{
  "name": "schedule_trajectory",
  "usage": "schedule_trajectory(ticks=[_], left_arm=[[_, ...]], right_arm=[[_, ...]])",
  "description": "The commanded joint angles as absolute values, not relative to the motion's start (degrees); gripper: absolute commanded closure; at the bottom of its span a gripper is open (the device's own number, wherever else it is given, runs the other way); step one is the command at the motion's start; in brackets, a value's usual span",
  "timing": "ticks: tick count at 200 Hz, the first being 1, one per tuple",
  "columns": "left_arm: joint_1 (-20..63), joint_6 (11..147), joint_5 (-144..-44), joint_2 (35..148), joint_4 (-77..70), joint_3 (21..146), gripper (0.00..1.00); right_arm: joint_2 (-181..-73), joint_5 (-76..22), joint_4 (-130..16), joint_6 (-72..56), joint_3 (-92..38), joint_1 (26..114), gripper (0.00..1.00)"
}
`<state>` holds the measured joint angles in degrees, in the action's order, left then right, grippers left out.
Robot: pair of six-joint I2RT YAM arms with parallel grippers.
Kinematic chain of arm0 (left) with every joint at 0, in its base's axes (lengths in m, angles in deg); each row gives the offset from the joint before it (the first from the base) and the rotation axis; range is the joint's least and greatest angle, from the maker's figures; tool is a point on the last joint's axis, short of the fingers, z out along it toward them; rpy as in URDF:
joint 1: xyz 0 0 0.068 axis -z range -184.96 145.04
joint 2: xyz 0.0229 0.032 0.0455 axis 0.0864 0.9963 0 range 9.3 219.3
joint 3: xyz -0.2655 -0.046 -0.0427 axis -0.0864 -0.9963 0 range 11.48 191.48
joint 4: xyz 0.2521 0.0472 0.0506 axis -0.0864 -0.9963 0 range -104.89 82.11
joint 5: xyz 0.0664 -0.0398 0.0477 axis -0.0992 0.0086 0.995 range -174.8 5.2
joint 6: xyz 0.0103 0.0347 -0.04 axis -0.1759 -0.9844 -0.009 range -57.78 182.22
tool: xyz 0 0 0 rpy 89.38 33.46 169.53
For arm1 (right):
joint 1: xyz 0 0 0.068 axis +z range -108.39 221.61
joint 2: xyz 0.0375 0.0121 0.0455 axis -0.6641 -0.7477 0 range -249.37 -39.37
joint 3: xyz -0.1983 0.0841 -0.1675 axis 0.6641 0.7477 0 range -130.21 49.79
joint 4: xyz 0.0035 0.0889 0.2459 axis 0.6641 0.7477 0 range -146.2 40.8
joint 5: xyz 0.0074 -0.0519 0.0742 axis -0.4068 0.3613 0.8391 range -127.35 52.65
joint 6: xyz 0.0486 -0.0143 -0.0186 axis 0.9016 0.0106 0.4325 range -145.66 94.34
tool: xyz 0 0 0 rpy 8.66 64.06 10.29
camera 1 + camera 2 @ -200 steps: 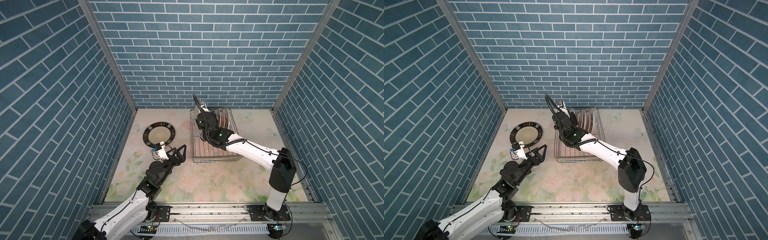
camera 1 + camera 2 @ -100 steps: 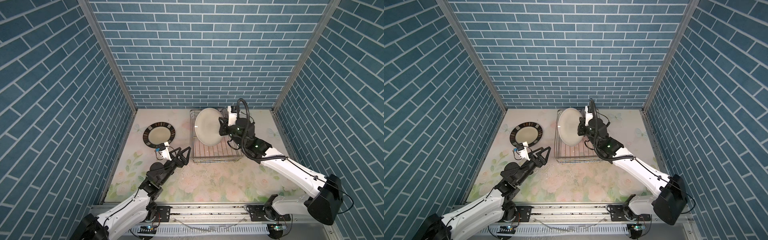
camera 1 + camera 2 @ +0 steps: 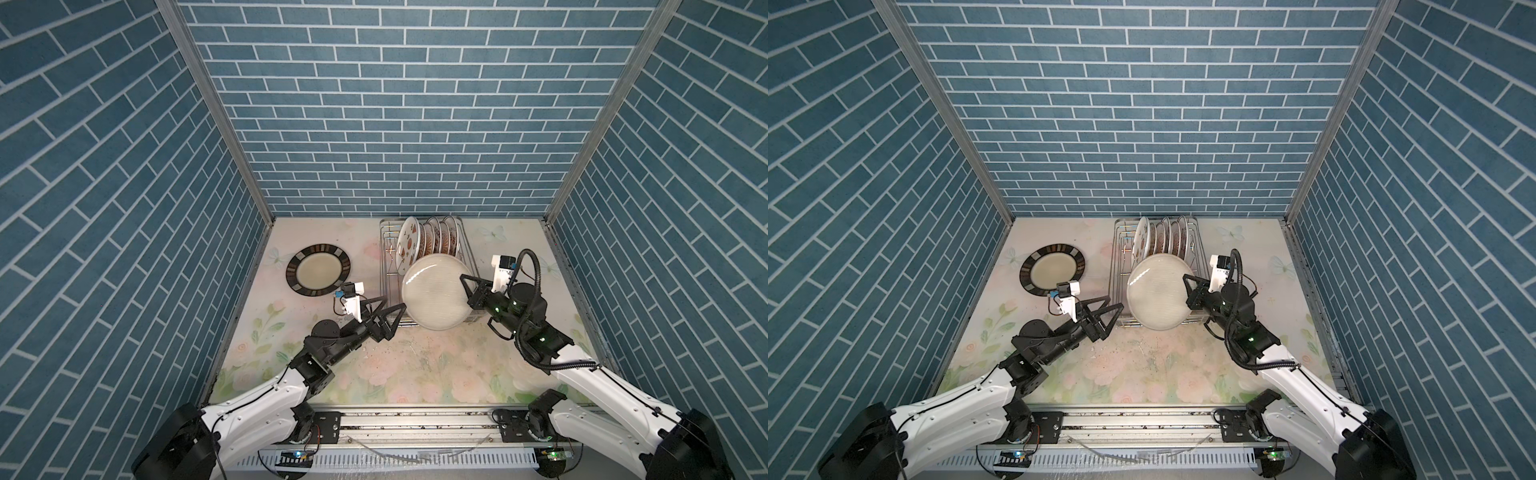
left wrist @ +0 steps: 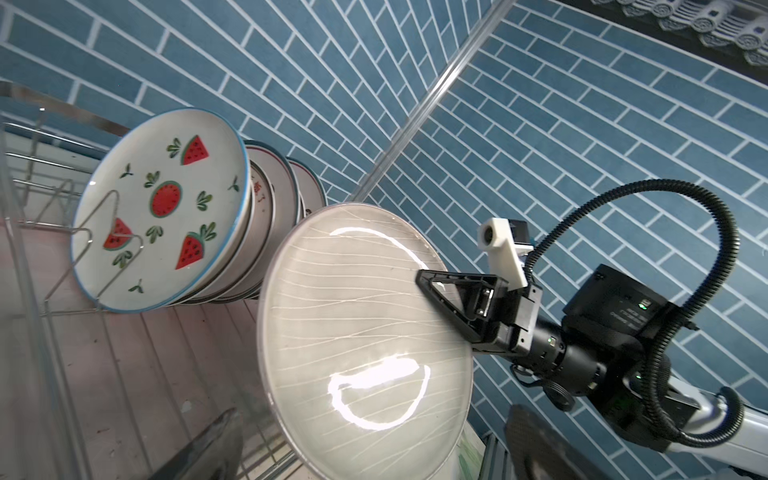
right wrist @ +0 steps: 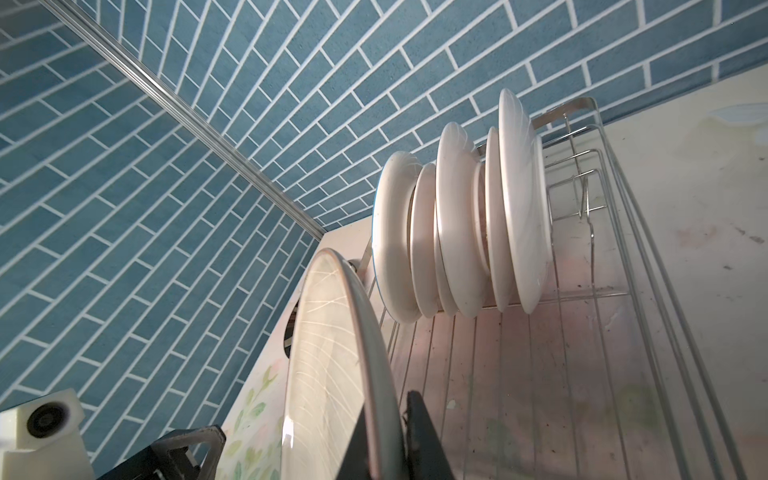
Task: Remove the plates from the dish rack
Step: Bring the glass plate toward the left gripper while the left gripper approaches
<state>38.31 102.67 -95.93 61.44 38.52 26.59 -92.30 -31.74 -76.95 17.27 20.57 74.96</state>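
The right fingers point(image 4: 449, 309) are pinched narrow on the rim of a large round cream plate with fine pale lines and a grey edge point(image 3: 436, 293). They hold it tilted in the air over the near end of the rectangular silver wire dish rack point(image 3: 385, 257), clear of the prongs. The left fingers point(image 3: 394, 311) are spread wide and hold nothing, poised near that plate's lower left edge.

One round plate with a dark patterned rim and beige centre point(image 3: 318, 270) lies flat on the floral-printed counter point(image 3: 415, 365), to the left of the rack and apart from it. At the rack's far end, about six white ceramic plates stand on edge in a close row, fronted by a blue-rimmed plate painted with red watermelon slices point(image 4: 162, 208). The unloading looks to be in its early part: one plate is set down, one is in transit, and most are left.

Red Chinese characters point(image 4: 258, 189) show on the plate just behind the watermelon one, but they are mostly hidden and unreadable. Small print on the right arm's housing is too fine to read, and no brand is legible.
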Motion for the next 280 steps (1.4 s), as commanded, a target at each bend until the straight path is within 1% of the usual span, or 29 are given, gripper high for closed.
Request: schedule_trajectory(ticks=[1, 20, 45, 63, 85, 102, 123, 130, 147, 159, 165, 196, 206, 226, 253, 280], left_arm=[[40.11, 99.66, -94.56, 61.85, 36.82, 28.71, 0.00], [40.85, 99.41, -94.23, 62.84, 40.20, 27.95, 0.00], [41.10, 101.56, -91.16, 64.02, 44.28, 26.22, 0.00], [41.25, 101.72, -92.10, 65.21, 42.93, 27.76, 0.00], [42.85, 101.03, -93.01, 67.90, 47.83, 27.81, 0.00], [44.04, 100.14, -93.51, 68.28, 49.48, 27.87, 0.00], [45.09, 100.28, -90.80, 68.43, 49.56, 27.88, 0.02], [45.14, 100.58, -90.27, 68.84, 48.97, 28.20, 0.05], [45.26, 101.16, -90.07, 70.36, 48.10, 29.34, 0.15], [45.58, 102.27, -89.81, 71.40, 47.69, 30.05, 0.32], [45.62, 102.99, -89.80, 71.81, 47.05, 30.42, 0.37], [46.54, 104.82, -88.64, 70.69, 43.55, 31.28, 0.48], [46.62, 104.86, -87.95, 69.84, 41.11, 31.65, 0.55], [46.63, 104.86, -86.69, 68.84, 36.28, 33.02, 0.66], [46.64, 105.39, -88.55, 69.92, 36.01, 34.16, 0.72], [46.64, 105.68, -89.49, 71.74, 34.77, 35.72, 0.74]], right_arm=[[-88.55, -25.08, -96.88, 28.34, 22.03, 73.60, 1.00], [-88.41, -23.00, -103.11, 31.18, 25.37, 71.80, 1.00], [-89.71, -19.33, -110.72, 35.09, 28.73, 69.08, 1.00], [-91.52, -15.78, -115.11, 37.01, 29.43, 68.59, 1.00], [-93.53, -13.44, -121.11, 38.82, 30.92, 68.61, 1.00], [-93.94, -13.88, -123.62, 38.86, 32.45, 68.53, 1.00], [-94.08, -15.03, -124.60, 38.62, 33.99, 68.58, 1.00], [-93.95, -15.56, -124.00, 38.16, 34.04, 68.60, 1.00], [-94.58, -14.93, -124.77, 38.10, 34.19, 68.58, 1.00], [-95.25, -14.59, -126.19, 38.23, 34.36, 68.60, 1.00], [-95.43, -14.63, -126.33, 38.18, 34.49, 68.60, 1.00], [-94.88, -16.49, -124.28, 35.57, 34.84, 68.66, 1.00], [-94.34, -17.09, -123.23, 34.64, 34.86, 68.63, 1.00], [-93.13, -18.87, -121.09, 32.21, 35.15, 68.96, 1.00], [-91.23, -20.93, -118.06, 29.04, 35.49, 69.63, 1.00], [-90.17, -21.34, -117.60, 27.91, 35.74, 70.18, 1.00]])
